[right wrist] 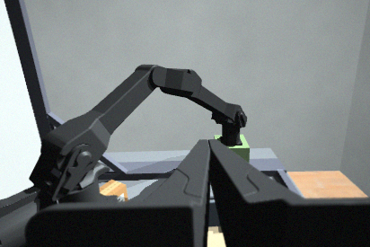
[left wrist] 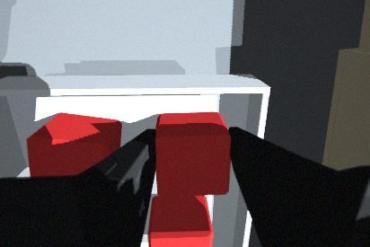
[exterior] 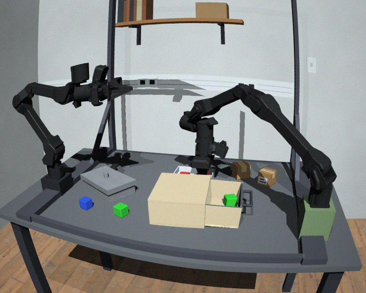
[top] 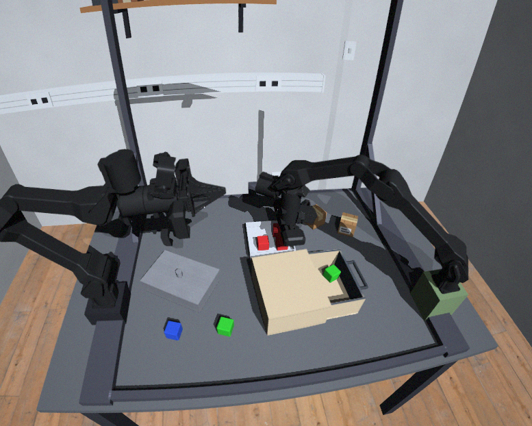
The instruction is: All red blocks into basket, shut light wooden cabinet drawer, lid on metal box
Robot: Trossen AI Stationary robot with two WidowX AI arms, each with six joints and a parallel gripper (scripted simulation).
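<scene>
My left gripper (left wrist: pixel 192 136) is shut on a red block (left wrist: pixel 193 162), low inside the white basket (top: pixel 252 229) (left wrist: pixel 157 91) behind the cabinet. Another red block (top: pixel 262 243) (left wrist: pixel 74 157) sits apart in the basket. A third red block (left wrist: pixel 180 213) is close beside the held one. My right gripper (top: pixel 224 190) (exterior: pixel 131 88) (right wrist: pixel 207 147) is shut and empty, in the air at the back left. The light wooden cabinet (top: pixel 289 284) (exterior: pixel 180 189) has its drawer (exterior: pixel 222 217) open, with a green block (top: pixel 332 273) (exterior: pixel 230 199) inside. A grey lid (top: pixel 188 277) (exterior: pixel 117 181) covers the metal box; its seating is unclear.
A blue block (top: pixel 172 330) (exterior: pixel 85 203) and a green block (top: pixel 224 326) (exterior: pixel 120 209) lie at the front left. Two small cardboard boxes (top: pixel 348 224) (exterior: pixel 267 176) (exterior: pixel 241 170) stand right of the basket. The cabinet stands close to the basket's front side.
</scene>
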